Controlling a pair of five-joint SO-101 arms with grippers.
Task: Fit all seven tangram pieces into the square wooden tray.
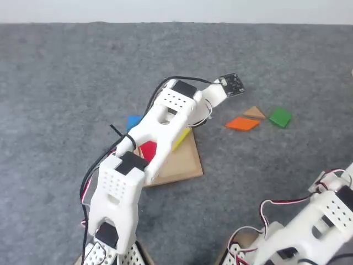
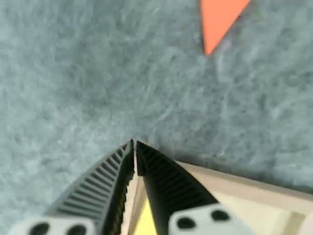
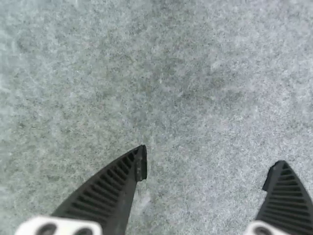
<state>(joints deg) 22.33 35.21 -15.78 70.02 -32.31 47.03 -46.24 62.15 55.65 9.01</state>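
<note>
The square wooden tray (image 1: 185, 165) lies mid-table, largely under my left arm. A red piece (image 1: 149, 149) and a yellow piece (image 1: 182, 138) show in it beside the arm, and a blue piece (image 1: 134, 121) peeks out behind the arm. My left gripper (image 2: 134, 144) is shut, its tips over the tray's rim (image 2: 234, 178) at the mat's edge, with the yellow piece (image 2: 142, 223) below the fingers. On the mat to the right lie an orange piece (image 1: 242, 123), a tan triangle (image 1: 254, 112) and a green square (image 1: 281, 117). My right gripper (image 3: 210, 169) hangs open over bare mat.
Grey felt mat (image 1: 66, 83) covers the table. My right arm (image 1: 320, 221) sits at the front right corner. The left wrist camera board (image 1: 231, 84) sticks out near the loose pieces. The orange piece (image 2: 217, 19) lies a short way beyond the left fingertips.
</note>
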